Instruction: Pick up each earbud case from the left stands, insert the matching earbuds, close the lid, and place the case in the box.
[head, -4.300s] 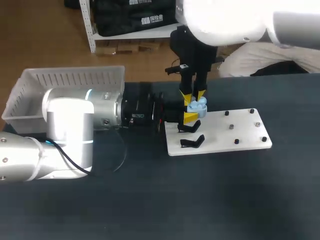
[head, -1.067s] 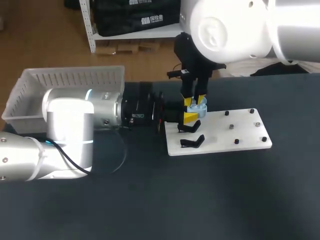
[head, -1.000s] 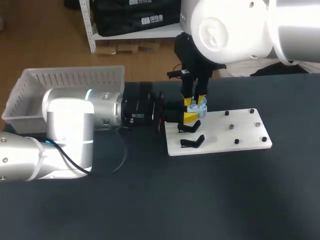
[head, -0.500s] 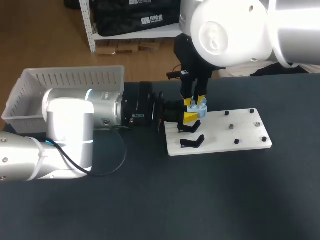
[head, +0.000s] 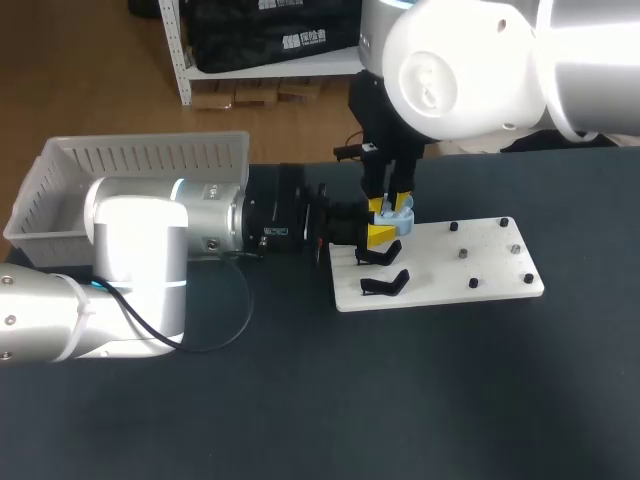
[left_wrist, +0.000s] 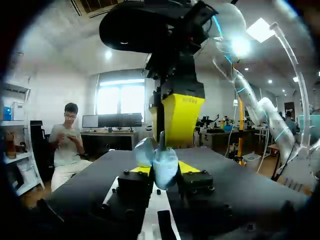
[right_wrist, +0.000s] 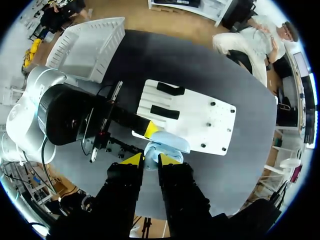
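Observation:
A pale blue earbud case (head: 397, 217) hangs just above the left end of the white stand board (head: 470, 270), with my left gripper (head: 378, 236) shut on it from the side. In the left wrist view the case (left_wrist: 165, 167) sits between the left gripper's black fingers (left_wrist: 134, 181), its lid up. My right gripper (head: 388, 205) points straight down onto the case, its yellow tips close together on a thin pale earbud (left_wrist: 161, 141). From the right wrist, the right gripper (right_wrist: 150, 160) is directly over the case (right_wrist: 167, 144).
Two empty black stands (head: 385, 283) sit on the board's left end, and several small pegs (head: 463, 254) dot its right half. A white bin (head: 140, 160) stands at the table's far left, behind my left arm. Dark tabletop lies in front of the board.
The right arm's wrist has shifted slightly while its gripper stays over the case. The left arm holds still with the case.

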